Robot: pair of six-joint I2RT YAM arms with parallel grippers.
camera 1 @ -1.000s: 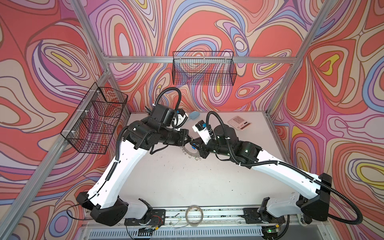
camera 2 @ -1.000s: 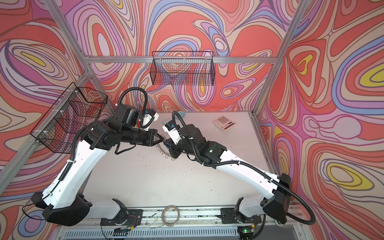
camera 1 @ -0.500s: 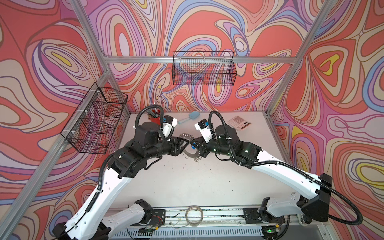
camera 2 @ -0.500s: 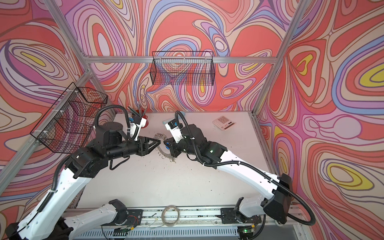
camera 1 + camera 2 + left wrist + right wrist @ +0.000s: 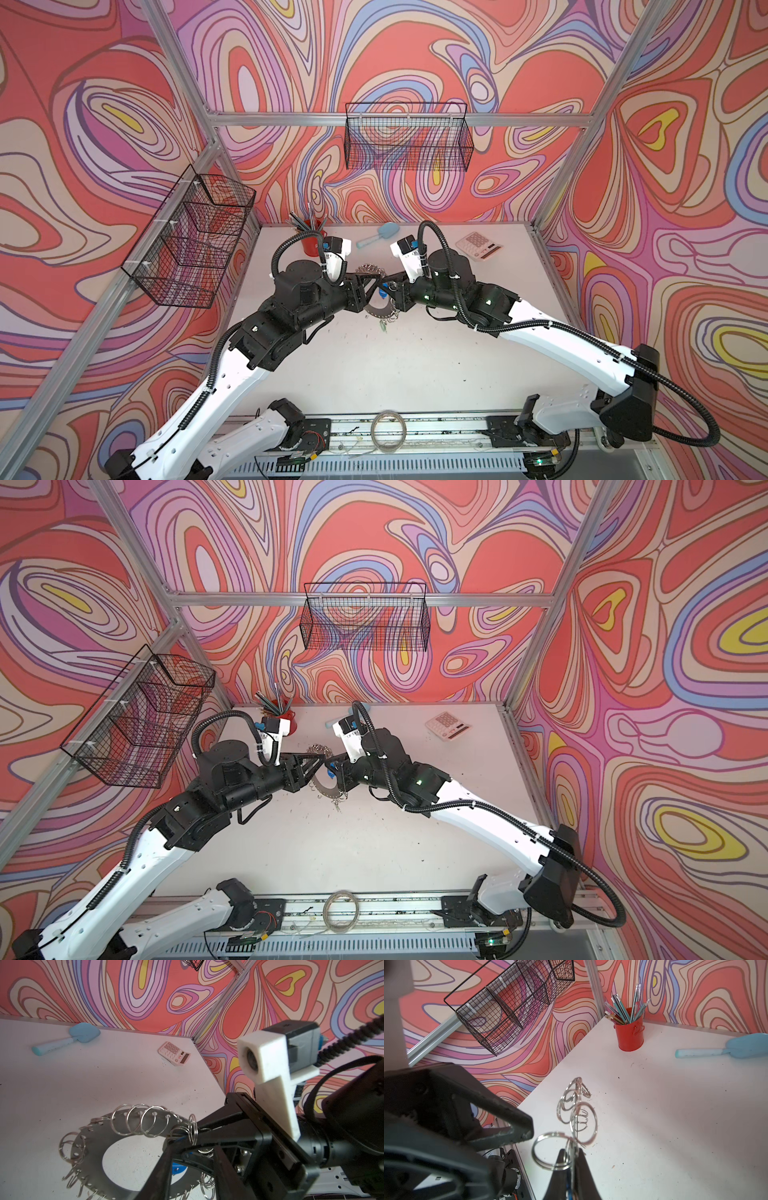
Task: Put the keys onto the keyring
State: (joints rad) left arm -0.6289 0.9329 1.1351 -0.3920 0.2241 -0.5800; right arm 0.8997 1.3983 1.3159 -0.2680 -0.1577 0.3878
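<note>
Between the two end effectors: the flat grey metal keyring disc (image 5: 87,1159), with a large round hole and a fringe of small wire split rings, is held up well above the white table (image 5: 374,374), its rim in the right end effector's fingers.
Right end effector (image 5: 571,1151): pressed together at a split ring on that rim. Blue shows between its fingers, but it pinches the disc's rim; the small metal key with a blue oblong plastic tag (image 5: 177,1169) hangs there by the disc's hole.
Left end effector (image 5: 376,284): partly spread, holding nothing, tips just beside the right tips.
Just changed: a second ago the left end effector was pressed together at the disc. It let go, drew back, and has returned with jaws apart.
Meaning: probably a regrip, to steady the disc. The blue-tagged key seems to be on already.
Small metal key with a green plastic tag (image 5: 383,328): at the disc's rim, a little toward the arm bases from the right end effector's tip. It is too small to tell whether it is hooked.
</note>
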